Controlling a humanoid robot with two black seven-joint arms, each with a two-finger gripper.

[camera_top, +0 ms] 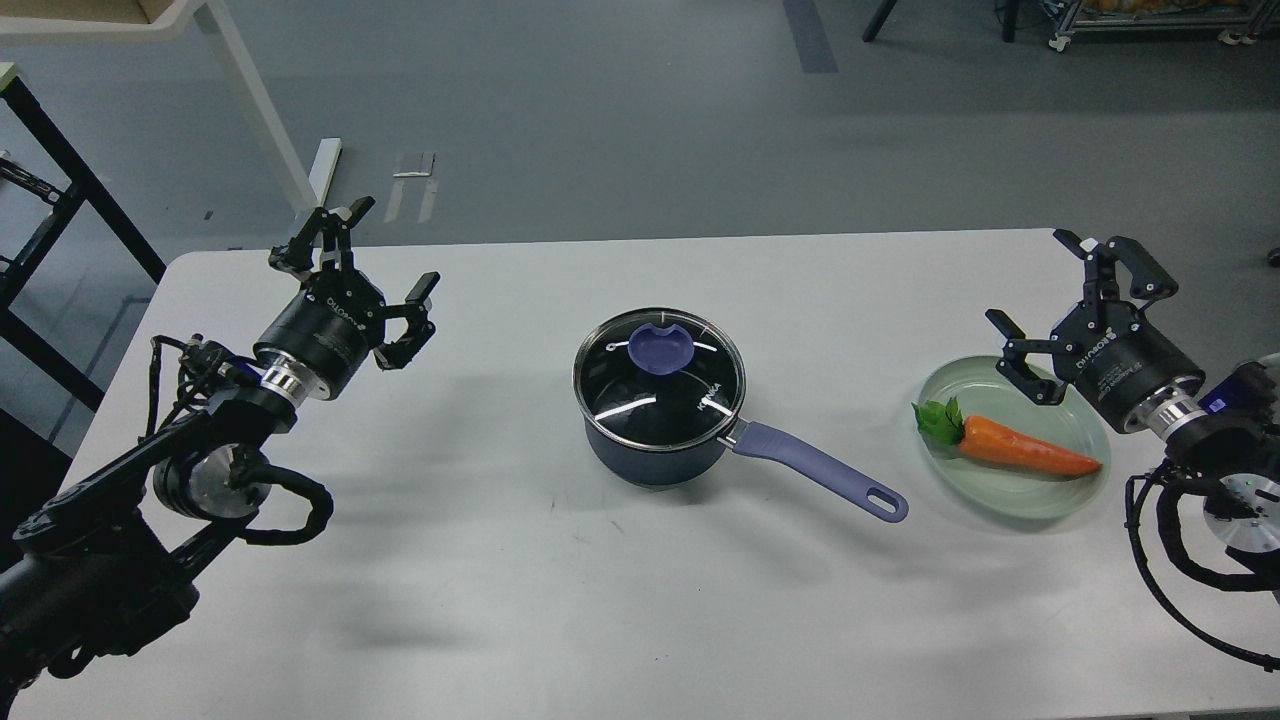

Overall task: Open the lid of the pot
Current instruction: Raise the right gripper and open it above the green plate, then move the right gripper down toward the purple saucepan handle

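Observation:
The dark navy-blue pot [655,455] stands in the middle of the white table, its long purple-blue handle [820,472] pointing to the front right. The clear glass lid [658,378] with a steel rim sits on the pot, its purple-blue knob [660,347] toward the far side. My left gripper [392,245] is open and empty, held above the table well to the left of the pot. My right gripper [1032,280] is open and empty, above the far edge of the plate, well to the right of the pot.
A pale green plate [1040,490] with an orange toy carrot [1020,447] lies at the right. The white table [620,620] ends just behind the grippers. Grey floor, a white table leg [255,100] and a black frame [60,170] lie beyond.

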